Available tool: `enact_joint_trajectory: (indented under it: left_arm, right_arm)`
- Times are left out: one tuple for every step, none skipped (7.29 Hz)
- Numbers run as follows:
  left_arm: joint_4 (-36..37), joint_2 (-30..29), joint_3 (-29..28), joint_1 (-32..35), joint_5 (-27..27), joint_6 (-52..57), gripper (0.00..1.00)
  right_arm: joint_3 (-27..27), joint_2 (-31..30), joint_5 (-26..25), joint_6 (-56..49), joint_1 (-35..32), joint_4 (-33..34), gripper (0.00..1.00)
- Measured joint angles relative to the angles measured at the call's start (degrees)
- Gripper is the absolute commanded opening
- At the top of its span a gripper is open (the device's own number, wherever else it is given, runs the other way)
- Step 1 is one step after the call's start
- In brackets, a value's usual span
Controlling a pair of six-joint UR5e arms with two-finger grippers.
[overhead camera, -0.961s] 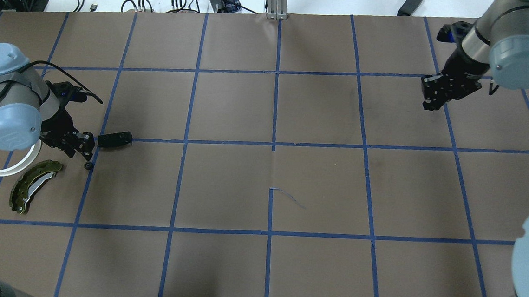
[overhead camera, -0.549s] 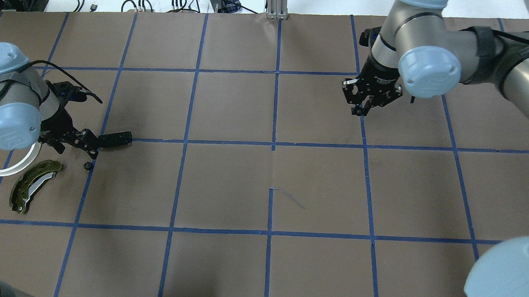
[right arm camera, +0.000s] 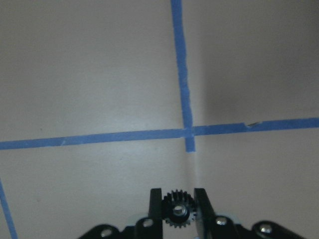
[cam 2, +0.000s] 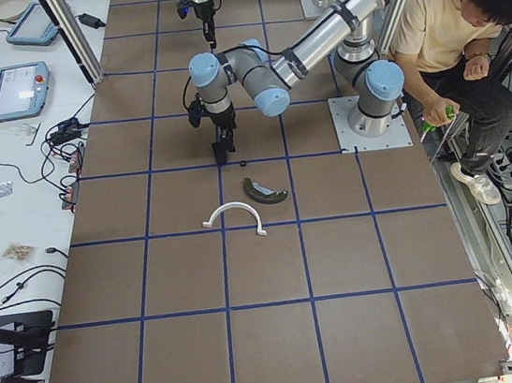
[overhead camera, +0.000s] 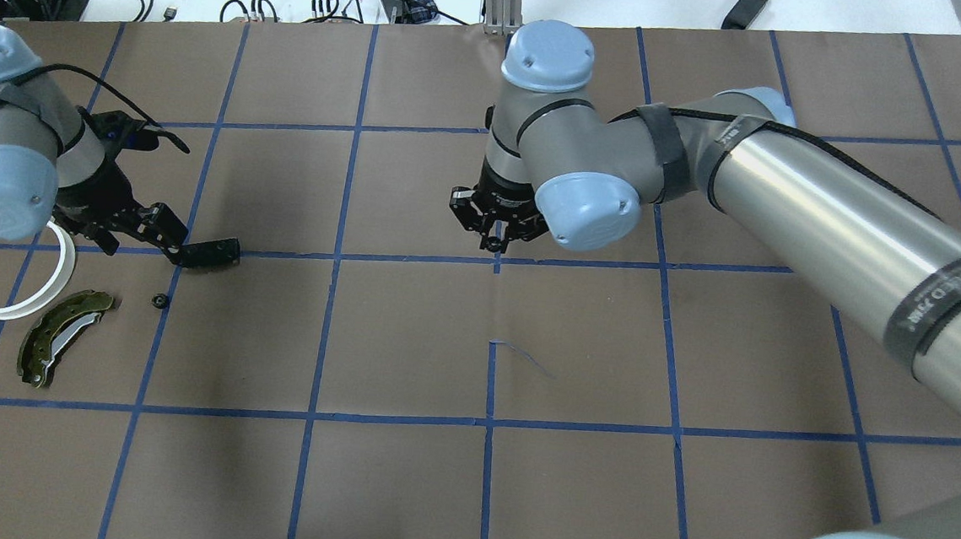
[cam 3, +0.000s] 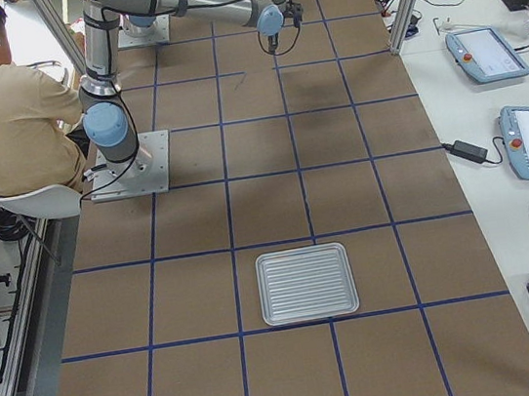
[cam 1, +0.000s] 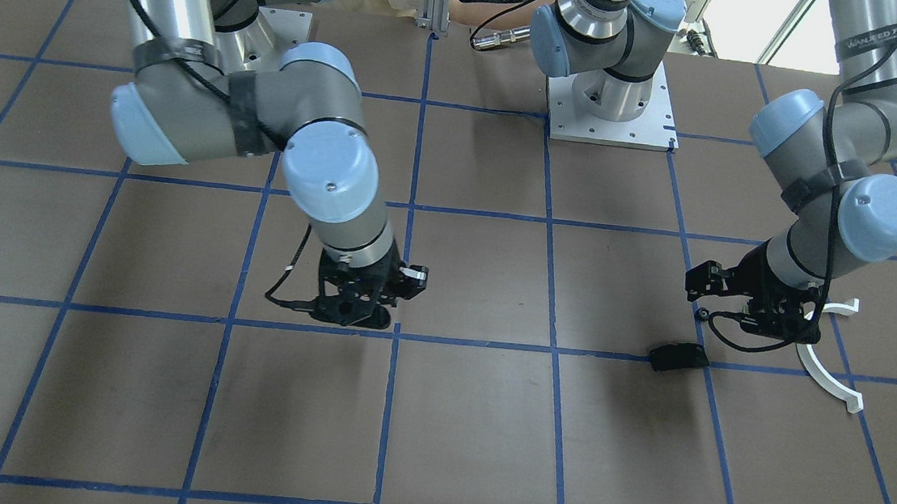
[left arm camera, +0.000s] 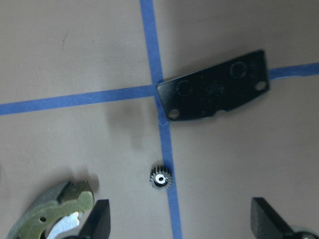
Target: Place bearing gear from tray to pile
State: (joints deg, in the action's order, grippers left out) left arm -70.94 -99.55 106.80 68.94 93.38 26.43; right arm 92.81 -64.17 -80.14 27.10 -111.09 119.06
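Brown paper with a blue tape grid covers our tabletop (overhead camera: 408,340). Well apart from the black pad (overhead camera: 209,252), our right gripper (overhead camera: 495,241) points down, fingers clenched on the bearing gear (right arm camera: 178,209). Beside the pad, the left gripper (overhead camera: 144,237) hangs with fingers spread, a second gear (left arm camera: 160,179) below.

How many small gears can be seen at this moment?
2. One gear lies on a blue tape line near the black pad. The other gear is clamped in the right claw. The tray shows none. More could be hidden from these cameras.
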Motion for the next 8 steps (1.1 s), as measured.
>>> enact_joint_trajectory:
  left_arm:
    - [-7.62,2.40,-4.85,2.77,-0.83,-4.73,1.00]
    - [-14.68,4.21,-10.06,6.22,-1.18,-10.16,1.00]
    - [-19.62,5.50,-14.62,10.23,-1.26,-16.01,1.00]
    - [-21.82,6.67,-17.28,14.55,-1.07,-20.88,1.00]
    - [-22.39,7.96,-18.23,18.80,-0.88,-23.73,1.00]
    - [-22.28,8.91,-17.84,21.89,-0.93,-25.04,1.00]
    - [-22.01,9.75,-16.77,23.64,-0.99,-25.64,1.00]
    - [-21.19,10.56,-15.82,24.24,-1.03,-25.50,1.00]
  right_arm:
    - [0.00,1.33,0.30,2.19,-2.39,1.01,0.01]
    - [0.01,2.95,0.43,3.50,-4.32,1.77,0.11]
    - [0.01,4.43,0.49,4.49,-5.83,2.85,0.26]
    - [0.01,5.34,0.49,5.17,-6.65,3.67,0.92]
    - [0.01,5.74,0.43,5.43,-6.96,4.04,1.00]
    - [-0.10,5.70,0.38,4.94,-6.99,4.48,1.00]
    - [-0.22,5.29,0.32,3.67,-6.68,5.03,1.00]
    - [-0.21,4.55,0.10,2.35,-5.70,5.28,1.00]
